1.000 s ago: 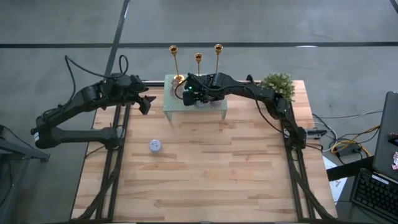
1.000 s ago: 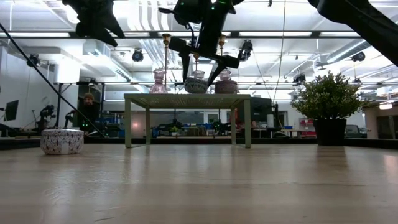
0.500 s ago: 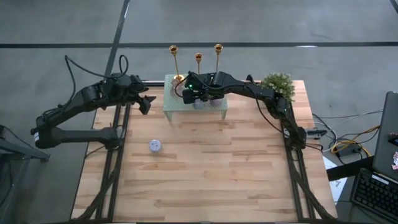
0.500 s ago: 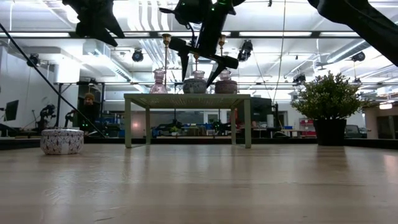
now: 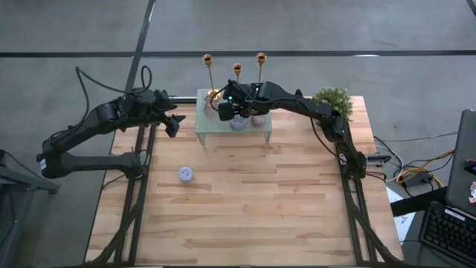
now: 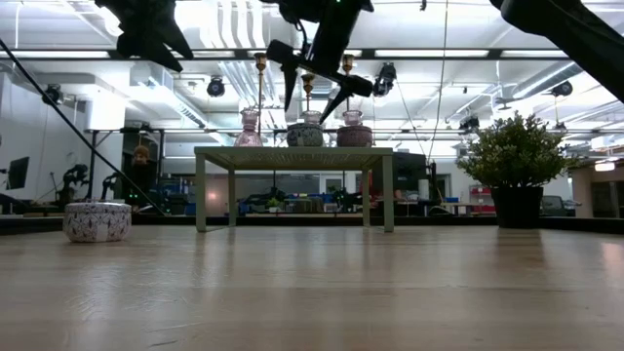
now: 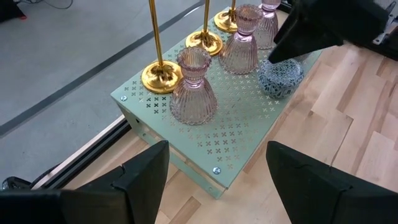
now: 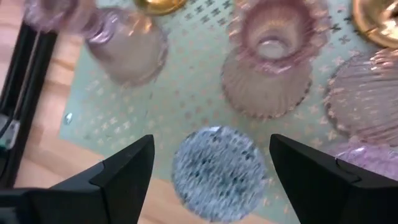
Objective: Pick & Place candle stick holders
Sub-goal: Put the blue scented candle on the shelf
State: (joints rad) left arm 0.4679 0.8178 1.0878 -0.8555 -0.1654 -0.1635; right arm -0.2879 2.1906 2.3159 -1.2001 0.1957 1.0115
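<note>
Fingers of the right hand [image 8: 208, 165] stand spread and empty, held over the small pale-green perforated stand [image 5: 207, 124] at the far edge of the counter [image 5: 245, 201]. Directly between them, seen from the right wrist, sits a blue-and-white patterned pot [image 8: 216, 172], with pink ribbed glass vases [image 8: 267, 59] just beyond it. In the low view the right hand hangs above the stand's top, its fingers splayed around the row of vessels but gripping nothing.

Three gold stems with flared bases stand upright in a row along the stand's far side, behind the glass vases; the left wrist view shows their gold bases [image 7: 161, 76] resting on the green top, untouched. None is lifted or held, and whether the picking has begun is unclear. How many placements are left to do, and where the pieces are meant to go, cannot be told from these views.

The left hand [image 5: 172, 123] waits off the stand's left end, above the counter's far-left edge, its fingers apart and carrying nothing. A second patterned bowl [image 5: 185, 175] sits alone on the counter's left side, well apart from the stand, and a potted green plant [image 5: 332, 100] stands at the far right corner.
</note>
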